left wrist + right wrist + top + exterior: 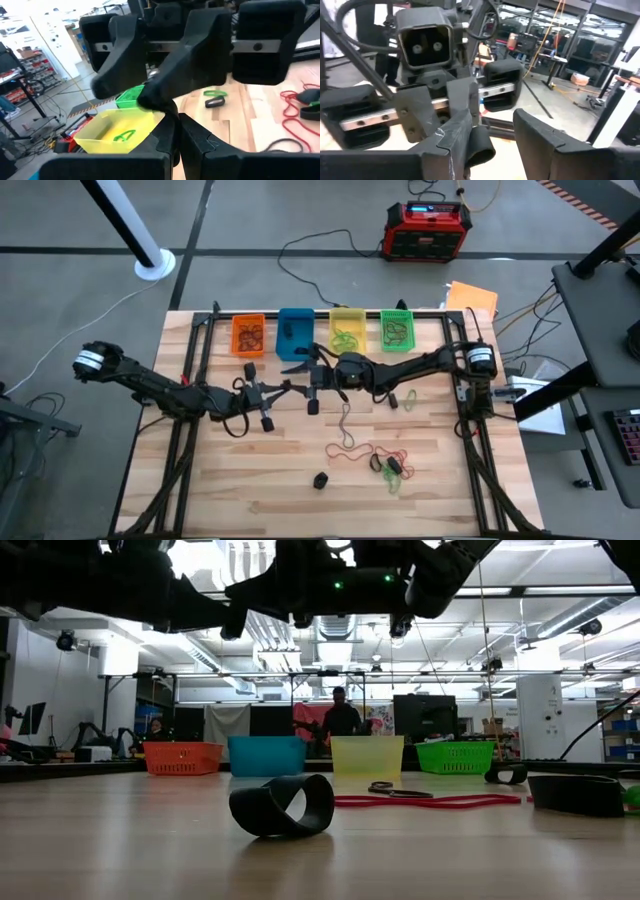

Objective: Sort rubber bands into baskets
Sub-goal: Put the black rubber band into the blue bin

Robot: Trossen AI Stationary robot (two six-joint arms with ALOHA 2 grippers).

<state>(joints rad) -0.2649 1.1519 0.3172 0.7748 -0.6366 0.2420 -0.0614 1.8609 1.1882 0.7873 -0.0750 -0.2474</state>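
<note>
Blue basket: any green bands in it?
No. In the high view the blue basket holds only a dark item; green bands lie in the yellow basket.

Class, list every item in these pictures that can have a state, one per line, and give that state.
orange basket: upright, dark bands inside.
blue basket: upright, dark item inside.
yellow basket: upright, green bands inside.
green basket: upright, dark bands inside.
rubber bands: loose, unsorted on the table.
black band: curled, lying alone.
left gripper: shut, holding a black band.
right gripper: fingers apart around a black band.
</note>
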